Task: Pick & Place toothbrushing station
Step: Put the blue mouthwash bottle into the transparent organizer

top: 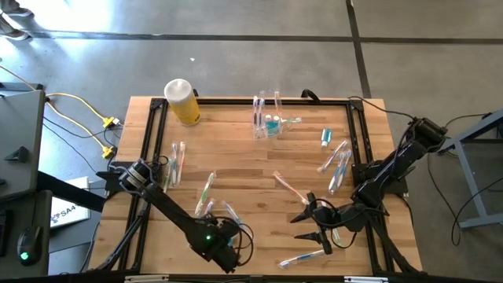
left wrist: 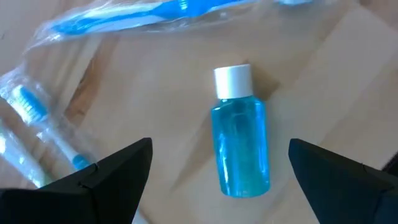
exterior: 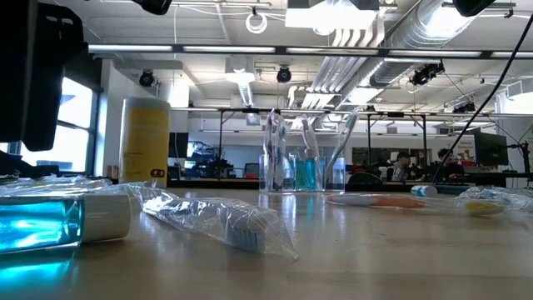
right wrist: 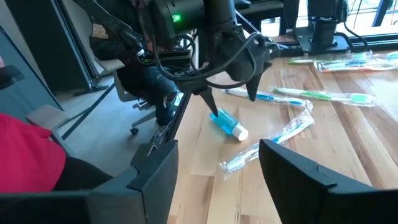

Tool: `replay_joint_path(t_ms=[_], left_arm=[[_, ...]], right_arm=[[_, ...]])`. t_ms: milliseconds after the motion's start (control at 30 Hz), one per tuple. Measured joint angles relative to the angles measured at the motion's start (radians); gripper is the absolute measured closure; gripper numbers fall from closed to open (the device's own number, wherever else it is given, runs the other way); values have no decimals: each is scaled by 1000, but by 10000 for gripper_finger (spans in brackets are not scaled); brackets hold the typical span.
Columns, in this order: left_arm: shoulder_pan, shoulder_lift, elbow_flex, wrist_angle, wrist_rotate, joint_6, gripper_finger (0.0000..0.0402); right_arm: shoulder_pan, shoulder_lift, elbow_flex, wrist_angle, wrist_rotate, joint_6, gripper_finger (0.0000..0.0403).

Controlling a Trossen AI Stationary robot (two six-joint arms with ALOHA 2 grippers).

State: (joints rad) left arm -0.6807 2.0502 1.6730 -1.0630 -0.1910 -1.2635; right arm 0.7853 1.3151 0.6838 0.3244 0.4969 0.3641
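A little blue tube with a white cap [left wrist: 239, 127] lies flat on the wooden table [top: 236, 169], right between the wide-open fingers of the left gripper [right wrist: 231, 93]. The right gripper [top: 314, 226] hangs open and empty nearby. Far back, a clear plastic cup [top: 267, 118] holds toothbrushes and a tube, partly blurry. Wrapped toothbrushes lie all around.

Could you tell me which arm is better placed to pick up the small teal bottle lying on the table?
Probably the left. The left gripper hangs open directly over the teal bottle, a finger on either side. The right gripper is farther off, only facing it across the table.
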Motion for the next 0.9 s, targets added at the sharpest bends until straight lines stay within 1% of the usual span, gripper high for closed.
replay_joint_path(t_ms=[267,467,600,800,900], left_arm=[[-2,0,-1,77,0,28,34],[0,0,-1,54,-2,28,34],[0,25,-2,60,1,28,34],[0,81,-2,78,49,28,34],[0,91,-1,61,51,28,35]], right_arm=[[0,0,0,-2,0,-1,188],[0,0,0,-4,0,-1,188],[0,0,0,-5,-1,0,188],[0,0,0,-7,-1,3,188],[0,0,0,-7,-1,5,188]])
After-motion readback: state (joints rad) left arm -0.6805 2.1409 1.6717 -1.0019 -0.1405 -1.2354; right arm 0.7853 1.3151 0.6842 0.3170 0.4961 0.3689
